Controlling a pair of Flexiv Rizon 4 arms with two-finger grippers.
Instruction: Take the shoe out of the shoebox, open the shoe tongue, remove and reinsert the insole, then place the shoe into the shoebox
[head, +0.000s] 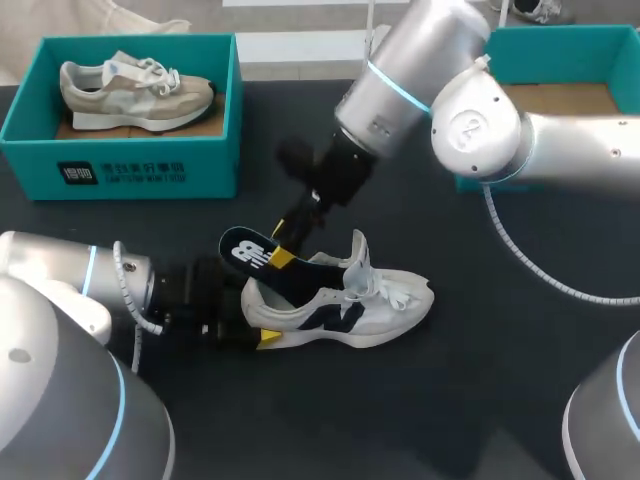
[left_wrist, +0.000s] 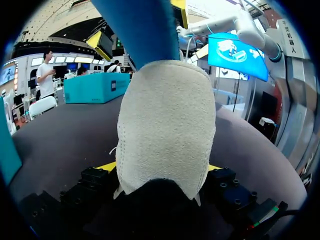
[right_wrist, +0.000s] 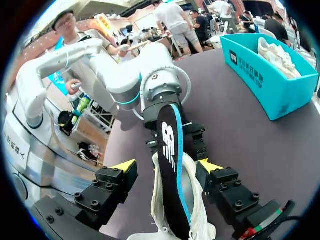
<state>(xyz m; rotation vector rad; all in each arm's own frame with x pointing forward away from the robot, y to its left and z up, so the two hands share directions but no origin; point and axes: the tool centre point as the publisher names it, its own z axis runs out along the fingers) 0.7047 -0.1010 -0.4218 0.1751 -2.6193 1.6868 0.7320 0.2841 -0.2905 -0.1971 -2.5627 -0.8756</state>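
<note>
so the shoe (head: 345, 305) is out on the dark counter (head: 480, 380), standing upright on its sole. It's a white and cream runner with a big dark logo on the side panel and a chunky white sole. The white laces are hanging loose and the tongue is standing up. From the left wrist view the heel is a fuzzy cream suede patch. The insole (head: 250, 252) is partway out of the shoe, sticking up past the heel collar. It's black on top with a white logo, and the underside and edge are bright blue. The left claw (head: 258, 325) is at the shoe's heel, and its yellow fingers (left_wrist: 107, 167) press the suede from both sides, so it's got the shoe clamped. The right claw (head: 287, 245) comes down over the heel end of the shoe with the insole between its fingers (right_wrist: 125, 166). They're spread wider than the insole though, with a gap on each side in its wrist view, so it isn't gripping anything. The shoebox (head: 560, 45) is teal and sits well apart from the shoe, past its toe end at the far edge. Another teal box (head: 130, 165) is well apart past the shoe's heel end, with a beige sneaker (head: 135, 90) lying inside
</note>
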